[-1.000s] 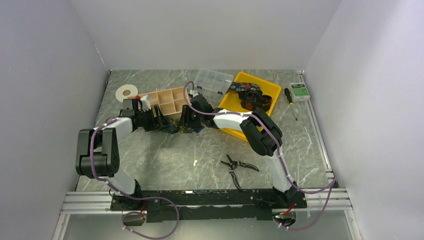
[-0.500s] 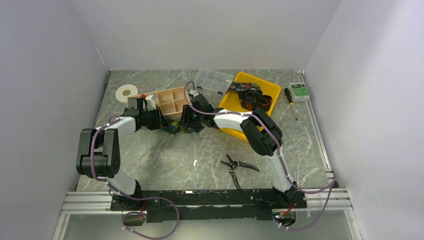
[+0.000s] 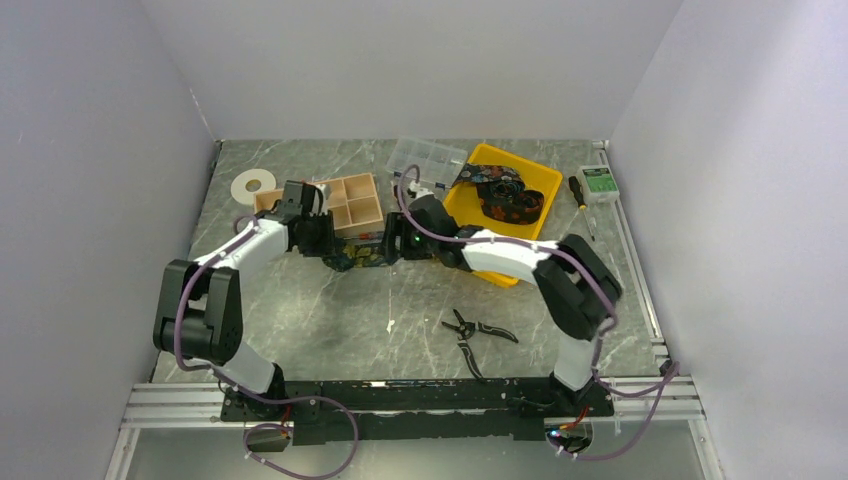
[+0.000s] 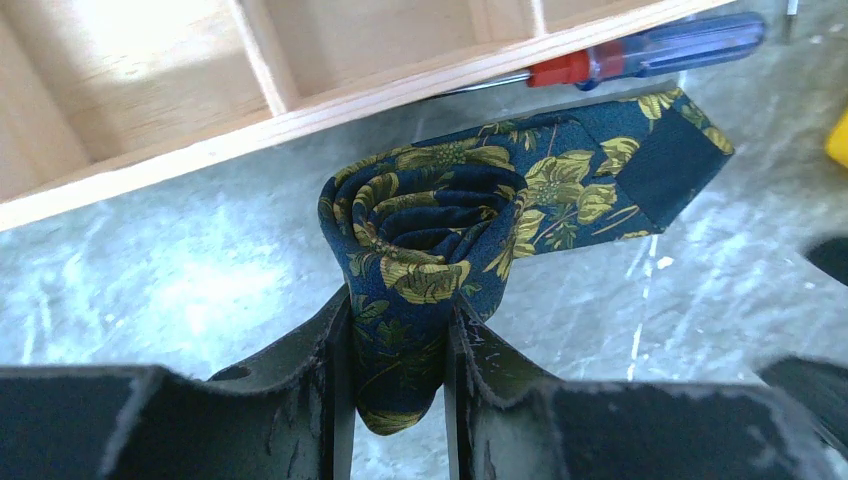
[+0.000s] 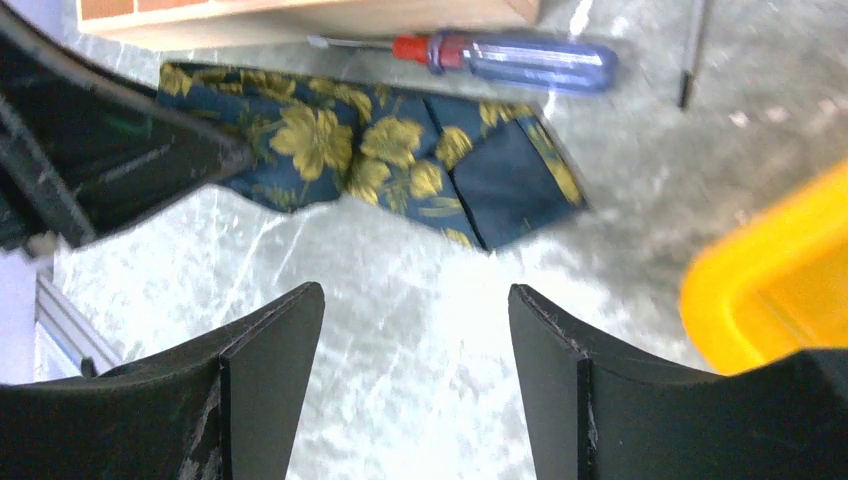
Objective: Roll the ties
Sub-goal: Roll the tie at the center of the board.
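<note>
**Two arms at one tie, in front of the box.** A dark blue tie [image 4: 430,225] with a yellow flower pattern is shown partly rolled. The rolled part is pinched between the fingers of the left end effector [image 4: 398,340], whose jaws are closed on the fabric with the coil standing up above them. The right end effector [image 5: 415,300] is seen with its jaws standing wide apart and nothing between them, held over the bare surface [image 5: 400,260] just beside the free end of the tie.

The unrolled length is laid flat on the surface and runs from the coil away to the robot's right, ending in the pointed tip. Its long axis is set roughly parallel to the near wall of the wooden box [image 4: 300,112], with a screwdriver [image 4: 640,55] lying between the box and the tie. The tip is therefore nearer to the right arm, and the coil is held by the left.

Any further rolling is judged to depend on this line, since the coil would have to be advanced to the right along the flat strip. From overhead the tie [image 3: 360,258] is largely hidden between the two end effectors, so it cannot be told whether the coil touches the surface.

Further ties [image 3: 505,195] are seen in the yellow tray [image 3: 545,178], well apart.
</note>
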Robot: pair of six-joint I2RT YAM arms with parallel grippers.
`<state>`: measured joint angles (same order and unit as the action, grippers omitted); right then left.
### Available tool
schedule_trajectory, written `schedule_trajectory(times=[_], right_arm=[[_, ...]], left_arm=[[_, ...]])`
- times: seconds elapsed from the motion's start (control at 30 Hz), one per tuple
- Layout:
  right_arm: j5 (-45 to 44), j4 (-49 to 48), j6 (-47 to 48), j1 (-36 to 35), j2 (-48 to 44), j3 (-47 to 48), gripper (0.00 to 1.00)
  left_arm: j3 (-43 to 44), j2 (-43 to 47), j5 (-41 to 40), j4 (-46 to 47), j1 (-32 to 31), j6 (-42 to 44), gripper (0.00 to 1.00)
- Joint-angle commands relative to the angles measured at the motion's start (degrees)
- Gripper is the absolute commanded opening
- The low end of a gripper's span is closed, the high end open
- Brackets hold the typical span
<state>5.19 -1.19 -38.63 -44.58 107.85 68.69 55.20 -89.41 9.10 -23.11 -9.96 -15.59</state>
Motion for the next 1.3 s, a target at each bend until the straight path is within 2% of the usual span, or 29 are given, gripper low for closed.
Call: schedule_trajectory(times=[0.0, 0.27, 0.63, 0.93, 1.17, 1.27], right_arm=[[-4.48, -1.27, -0.59, 0.21, -9.92, -8.43, 0.73], [-10.90, -0.43, 1.48, 0.00, -24.44, -23.85, 0.73], [-14.45, 0.42, 2.86, 0.06, -32.79, -33.12, 0.74], [-15.49, 0.45, 3.11, 0.10, -34.29, -34.73, 0.75], [-15.38, 0.22, 2.77, 0.09, -34.50, -35.63, 0.75], [-15.54, 0.29, 2.94, 0.10, -34.85, -35.82, 0.75]], left_arm=[[3.82, -0.68, -15.44, -8.41, -3.02, -2.67, 0.03], [13.76, -9.27, -33.71, -20.66, -12.20, -11.12, 0.03], [31.07, -25.11, -46.83, -38.88, -22.38, -24.21, 0.03], [42.37, -33.10, -51.12, -47.00, -28.17, -28.68, 0.03], [45.12, -37.20, -48.93, -44.85, -30.64, -28.09, 0.03], [45.61, -38.48, -47.59, -43.36, -31.42, -27.40, 0.11]])
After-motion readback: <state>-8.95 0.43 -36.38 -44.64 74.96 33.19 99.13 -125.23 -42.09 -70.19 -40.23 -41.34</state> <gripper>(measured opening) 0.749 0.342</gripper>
